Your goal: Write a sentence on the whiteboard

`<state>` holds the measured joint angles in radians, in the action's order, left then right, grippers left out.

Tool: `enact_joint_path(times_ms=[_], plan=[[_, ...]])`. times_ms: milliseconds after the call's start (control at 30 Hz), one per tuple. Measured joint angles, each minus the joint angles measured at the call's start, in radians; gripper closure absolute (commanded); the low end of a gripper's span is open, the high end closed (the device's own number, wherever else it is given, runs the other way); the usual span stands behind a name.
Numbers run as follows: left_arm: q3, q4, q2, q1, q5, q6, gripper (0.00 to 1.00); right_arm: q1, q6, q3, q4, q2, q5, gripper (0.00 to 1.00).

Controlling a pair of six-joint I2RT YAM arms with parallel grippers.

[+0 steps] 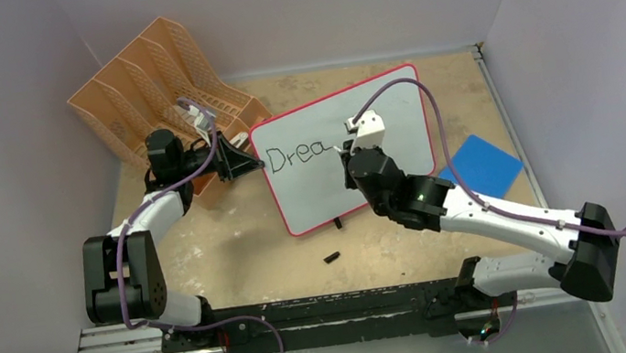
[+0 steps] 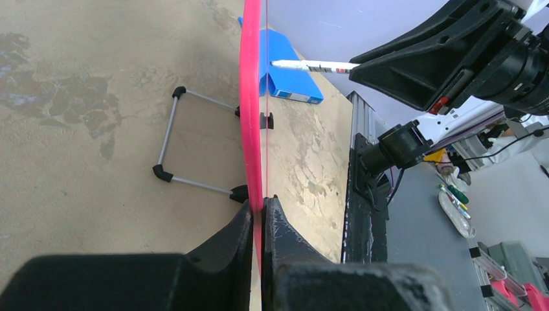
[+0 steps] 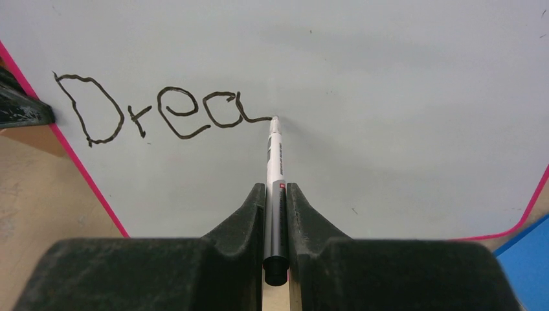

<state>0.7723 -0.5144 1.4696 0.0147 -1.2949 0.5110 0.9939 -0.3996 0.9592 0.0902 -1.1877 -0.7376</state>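
Note:
The whiteboard [image 1: 394, 119], white with a red-pink frame, stands tilted at the table's middle. My left gripper [image 1: 250, 160] is shut on its left edge; the left wrist view shows the red frame [image 2: 249, 97] pinched between the fingers of the left gripper [image 2: 257, 202]. The sentence [image 1: 297, 154] reads "Drea" in black strokes [image 3: 155, 116]. My right gripper [image 1: 352, 148] is shut on a white and black marker [image 3: 275, 162]. The marker's tip touches the board at the tail of the "a". From the left wrist view the marker [image 2: 311, 65] points at the board's face.
An orange file rack [image 1: 157, 78] stands at the back left, behind the left gripper. A blue square pad [image 1: 483, 164] lies to the right of the board. A small black cap [image 1: 331, 257] lies on the table in front of the board. A wire stand [image 2: 169, 129] props the board's back.

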Motion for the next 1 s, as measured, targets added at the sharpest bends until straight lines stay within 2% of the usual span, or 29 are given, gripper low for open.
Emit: enact_joint_path(times_ms=[233,1000], plan=[[0.000,0.000,0.000,0.000,-0.001,0.000,1.00,0.000,0.028,-0.003,-0.039,0.041,0.023,1.00],[0.000,0.000,0.000,0.000,-0.003,-0.006,1.00,-0.021,0.068,-0.003,-0.100,0.002,0.027,1.00]])
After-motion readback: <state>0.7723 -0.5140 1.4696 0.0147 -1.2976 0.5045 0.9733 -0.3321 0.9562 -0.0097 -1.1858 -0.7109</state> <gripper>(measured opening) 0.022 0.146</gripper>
